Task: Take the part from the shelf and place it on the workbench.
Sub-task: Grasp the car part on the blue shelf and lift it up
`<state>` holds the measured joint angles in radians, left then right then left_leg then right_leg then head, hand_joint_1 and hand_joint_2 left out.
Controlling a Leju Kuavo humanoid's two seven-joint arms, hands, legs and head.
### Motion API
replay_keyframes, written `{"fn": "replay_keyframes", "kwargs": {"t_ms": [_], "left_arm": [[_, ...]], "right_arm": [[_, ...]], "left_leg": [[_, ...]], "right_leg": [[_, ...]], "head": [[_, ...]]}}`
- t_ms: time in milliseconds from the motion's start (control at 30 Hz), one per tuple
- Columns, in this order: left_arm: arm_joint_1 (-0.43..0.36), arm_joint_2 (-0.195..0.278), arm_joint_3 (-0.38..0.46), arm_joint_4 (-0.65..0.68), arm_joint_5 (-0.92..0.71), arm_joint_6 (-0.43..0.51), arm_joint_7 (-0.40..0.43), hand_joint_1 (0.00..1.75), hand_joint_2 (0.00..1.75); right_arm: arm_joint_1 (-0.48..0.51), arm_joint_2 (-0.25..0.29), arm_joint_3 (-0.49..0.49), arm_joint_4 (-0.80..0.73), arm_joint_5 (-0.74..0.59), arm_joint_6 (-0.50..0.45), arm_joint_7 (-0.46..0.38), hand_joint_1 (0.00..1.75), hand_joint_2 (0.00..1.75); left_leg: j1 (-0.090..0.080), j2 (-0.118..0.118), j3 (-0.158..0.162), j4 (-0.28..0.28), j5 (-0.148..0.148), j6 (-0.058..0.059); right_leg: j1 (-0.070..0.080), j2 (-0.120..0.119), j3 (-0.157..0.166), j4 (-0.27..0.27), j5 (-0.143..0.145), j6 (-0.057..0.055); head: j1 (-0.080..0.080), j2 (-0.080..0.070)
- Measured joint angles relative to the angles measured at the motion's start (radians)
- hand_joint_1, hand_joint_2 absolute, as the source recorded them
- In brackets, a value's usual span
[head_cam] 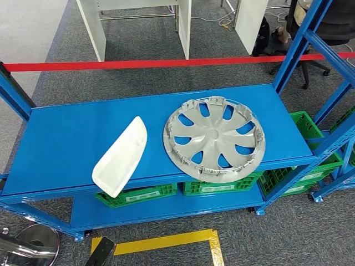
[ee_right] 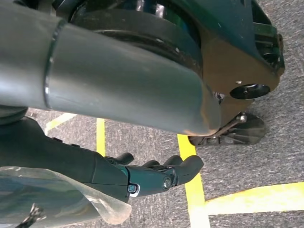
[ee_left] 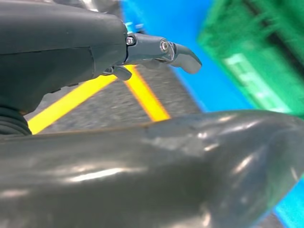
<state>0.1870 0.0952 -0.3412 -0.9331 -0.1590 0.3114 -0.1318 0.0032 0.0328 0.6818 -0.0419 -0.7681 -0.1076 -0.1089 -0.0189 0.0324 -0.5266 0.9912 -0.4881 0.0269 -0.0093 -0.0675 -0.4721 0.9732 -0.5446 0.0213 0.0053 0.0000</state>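
Note:
A white curved plastic part (head_cam: 121, 157) lies on the top board of the blue shelf (head_cam: 59, 144), and its near end juts over the front edge. To its right a grey wheel cover (head_cam: 214, 138) lies flat, also overhanging the front edge a little. My left hand (head_cam: 101, 252) hangs low in front of the shelf, left of centre and well below the white part. In the left wrist view that left hand (ee_left: 107, 47) has straight fingers (ee_left: 179, 56) and holds nothing. My right hand (ee_right: 143, 175) hangs above the grey carpet, fingers loosely extended and empty.
Green crates (head_cam: 138, 195) sit on the lower shelf board, with more at the right (head_cam: 312, 166). Blue uprights (head_cam: 299, 47) frame the shelf's right end. A yellow floor marking (head_cam: 167, 241) lies before the shelf. Behind it run a red tape (head_cam: 146, 64), white desk legs (head_cam: 184, 27) and an office chair (head_cam: 312, 64).

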Motion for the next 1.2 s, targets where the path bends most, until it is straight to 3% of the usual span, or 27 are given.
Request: {"fn": "replay_keyframes", "kwargs": {"t_ms": [367,767,900,1033,1200], "left_arm": [[0.022,0.149,-0.179,-0.362,0.055,-0.031,-0.016,0.0,0.0],[0.04,0.333,-0.355,-0.719,0.122,-0.096,-0.08,0.0,0.0],[0.05,0.371,-0.388,-0.804,0.139,-0.102,-0.118,0.0,0.0],[0.063,0.376,-0.393,-0.877,0.116,-0.067,-0.158,0.0,1.75],[0.079,0.36,-0.356,-0.955,-0.018,0.006,-0.171,0.0,1.75]], "right_arm": [[-0.011,-0.008,0.05,0.018,-0.054,-0.023,0.041,0.0,0.0],[-0.028,-0.023,0.123,0.015,-0.112,-0.038,0.1,0.0,0.0],[-0.032,-0.028,0.145,0.006,-0.126,-0.047,0.121,0.0,0.0],[-0.033,-0.029,0.158,0.0,-0.138,-0.053,0.125,0.0,0.0],[-0.036,-0.029,0.176,-0.005,-0.154,-0.056,0.124,0.0,0.0]], "left_leg": [[0.0,0.0,0.0,0.0,0.0,0.0],[0.0,0.0,0.0,0.0,0.0,0.0],[0.0,0.0,0.0,0.0,0.0,0.0],[0.0,0.0,0.0,0.0,0.0,0.0],[0.0,0.0,0.0,0.0,0.0,0.0]], "right_leg": [[0.0,0.0,0.0,0.0,0.0,0.0],[0.0,0.0,0.0,0.0,0.0,0.0],[0.0,0.0,0.0,0.0,0.0,0.0],[0.0,0.0,0.0,0.0,0.0,0.0],[0.0,0.0,0.001,0.0,0.0,0.0]], "head": [[0.0,0.0],[0.0,0.0],[0.0,0.0],[0.0,0.0],[0.0,0.0]]}}
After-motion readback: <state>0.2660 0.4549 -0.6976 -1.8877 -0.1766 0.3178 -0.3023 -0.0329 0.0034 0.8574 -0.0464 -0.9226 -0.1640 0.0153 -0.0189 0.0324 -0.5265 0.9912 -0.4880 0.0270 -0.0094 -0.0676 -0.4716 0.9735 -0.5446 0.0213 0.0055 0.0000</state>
